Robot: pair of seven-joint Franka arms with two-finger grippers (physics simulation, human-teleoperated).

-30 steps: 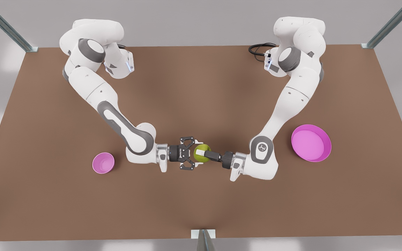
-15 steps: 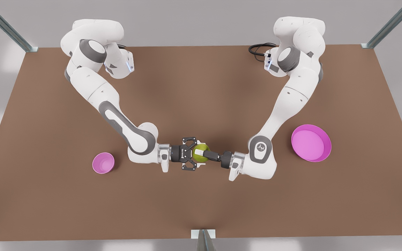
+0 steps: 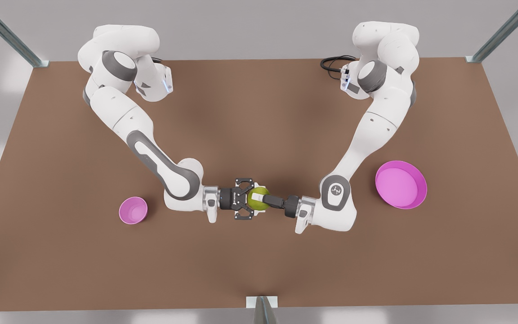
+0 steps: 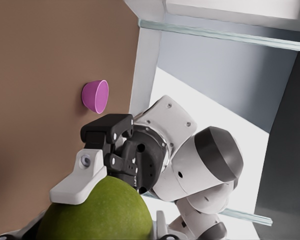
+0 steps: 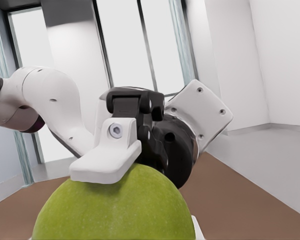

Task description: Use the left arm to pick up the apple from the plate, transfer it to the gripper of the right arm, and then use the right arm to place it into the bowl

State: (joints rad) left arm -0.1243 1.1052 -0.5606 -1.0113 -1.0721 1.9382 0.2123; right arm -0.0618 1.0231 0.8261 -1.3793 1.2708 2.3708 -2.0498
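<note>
Yellow-green apple [image 3: 256, 201] mid-air, pinched by left gripper [image 3: 265, 198]; right gripper [image 3: 249, 198] closed around it. Bowl [image 3: 133, 210], plate [image 3: 400, 184] well apart.

Mid-table, the small round yellow-green apple [image 3: 258, 199] sits between two grippers: the wide linkage one [image 3: 246, 198] on the front view's left, the slim one [image 3: 263, 198] right. Small pink bowl [image 3: 133, 210] far left, wide magenta plate [image 3: 400, 185] far right.

Apple [image 4: 92, 212] cut off by both wrist views' edges.
</note>
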